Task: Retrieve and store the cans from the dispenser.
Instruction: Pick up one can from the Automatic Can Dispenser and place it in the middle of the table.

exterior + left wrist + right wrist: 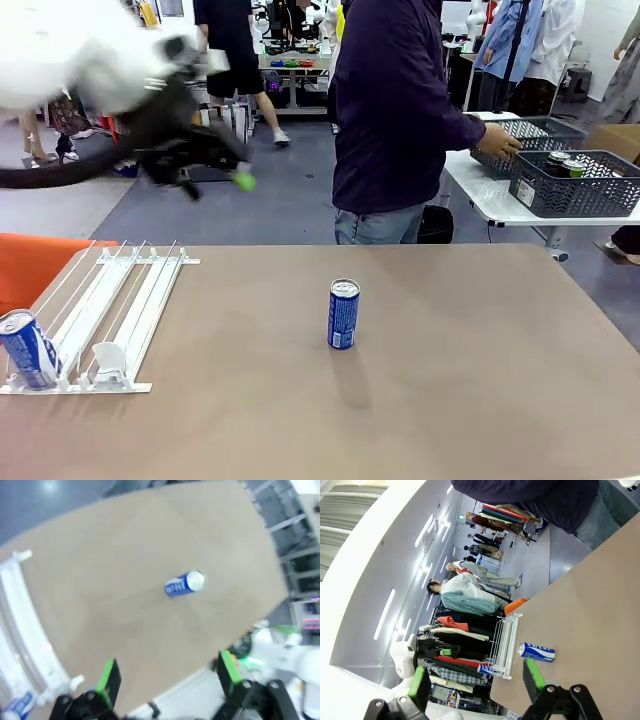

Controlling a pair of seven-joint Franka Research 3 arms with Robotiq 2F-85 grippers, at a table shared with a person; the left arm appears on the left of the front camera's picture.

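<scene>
A blue can (343, 314) stands upright alone in the middle of the table; it also shows in the left wrist view (185, 583) and the right wrist view (536, 651). The white dispenser (118, 305) lies at the table's left, with a second blue can (28, 349) at its front stop. My left gripper (232, 175) is raised high above the table's left half, blurred; its fingers (107, 680) stand open and empty, well above the can. My right gripper (476, 682) is open too, off the table's edge, with nothing in it.
A person in a dark shirt stands at the far side, one hand (497, 145) on a dark mesh basket (580, 190) on a side table at the right; cans lie in the nearer basket beside it. An orange chair back (35, 262) stands behind the dispenser.
</scene>
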